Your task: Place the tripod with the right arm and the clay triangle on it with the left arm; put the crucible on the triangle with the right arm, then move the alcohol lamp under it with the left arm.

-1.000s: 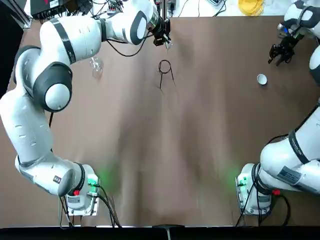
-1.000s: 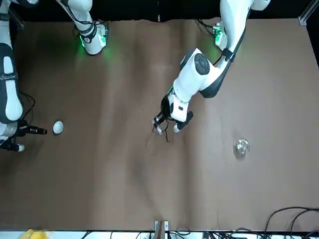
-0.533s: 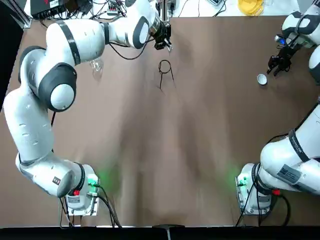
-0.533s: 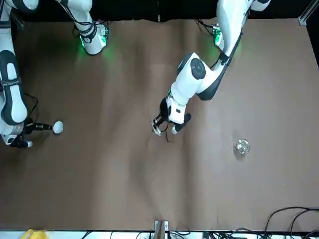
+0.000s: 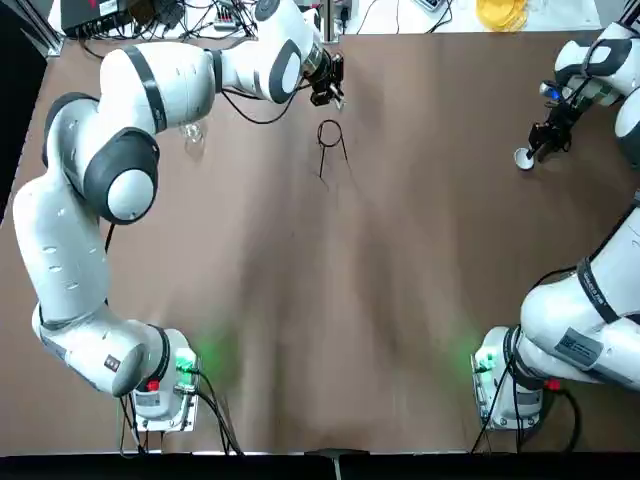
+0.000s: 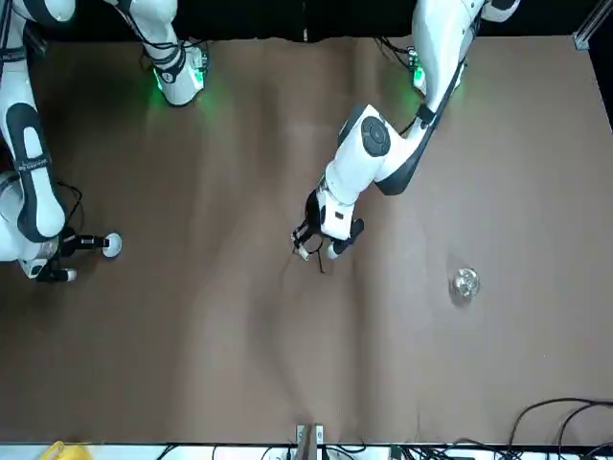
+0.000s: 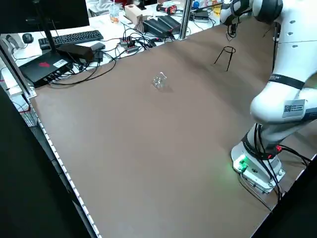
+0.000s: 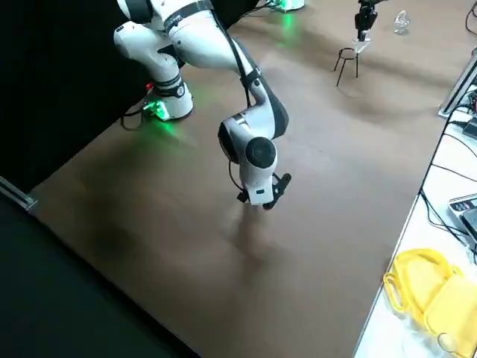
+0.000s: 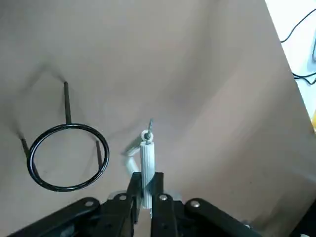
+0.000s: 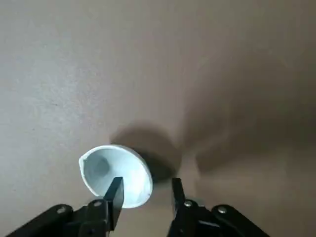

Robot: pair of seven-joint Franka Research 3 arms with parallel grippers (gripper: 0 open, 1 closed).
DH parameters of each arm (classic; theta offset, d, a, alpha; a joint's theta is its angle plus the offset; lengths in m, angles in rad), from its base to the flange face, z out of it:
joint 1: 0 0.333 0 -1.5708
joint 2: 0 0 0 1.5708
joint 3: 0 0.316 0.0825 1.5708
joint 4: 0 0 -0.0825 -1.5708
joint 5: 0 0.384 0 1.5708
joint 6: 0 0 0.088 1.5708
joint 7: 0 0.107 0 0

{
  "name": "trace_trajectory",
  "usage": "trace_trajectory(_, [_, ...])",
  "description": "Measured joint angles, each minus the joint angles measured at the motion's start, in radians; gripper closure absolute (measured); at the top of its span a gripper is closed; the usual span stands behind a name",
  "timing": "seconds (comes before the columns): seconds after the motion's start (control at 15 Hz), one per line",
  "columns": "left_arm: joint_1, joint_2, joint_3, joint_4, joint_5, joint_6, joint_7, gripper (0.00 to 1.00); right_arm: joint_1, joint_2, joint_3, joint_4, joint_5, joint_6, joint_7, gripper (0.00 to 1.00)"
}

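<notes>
Crucible (image 10: 134,168): sitting on the table (image 5: 400,300), now being reached by the right gripper (image 10: 147,180), fingers spread, contact hard to judge; probably readying for pickup. Clay triangle (image 9: 147,160) being pinched by the left gripper (image 9: 147,175) beside the tripod (image 9: 69,188), still needing placing first.

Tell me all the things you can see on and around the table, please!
Crucible: one, white, on the table by the right gripper.
Tripod: one, black, standing near the left gripper.
Clay triangle: one, white, between the left gripper's fingers.
Alcohol lamp: one, clear, on the table at the robot's left.
Table: one, brown, under everything.
Keyboard: one, black, on the desk beyond.
Trays: yellow, on the white surface beyond; count unclear.
Cables: many, black, at the table's edge.
Robot arms: two, white and grey; left gripper, right gripper.
</notes>
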Motion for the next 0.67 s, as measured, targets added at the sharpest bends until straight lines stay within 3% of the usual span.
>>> trace_trajectory(0.27, [-0.005,0.011,0.003,-0.002,0.000,-0.001,0.000,0.87,-0.010,0.005,-0.005,-0.009,0.000,0.001,-0.069,0.71])
trace_trajectory(0.47, [-0.005,0.014,0.004,-0.007,0.000,-0.001,0.000,0.87,-0.014,0.012,-0.004,-0.013,0.000,0.002,-0.081,0.77])
trace_trajectory(0.67, [-0.005,0.014,0.005,-0.007,0.000,-0.001,-0.001,0.87,-0.014,0.013,-0.001,-0.013,0.000,0.002,-0.082,0.76])
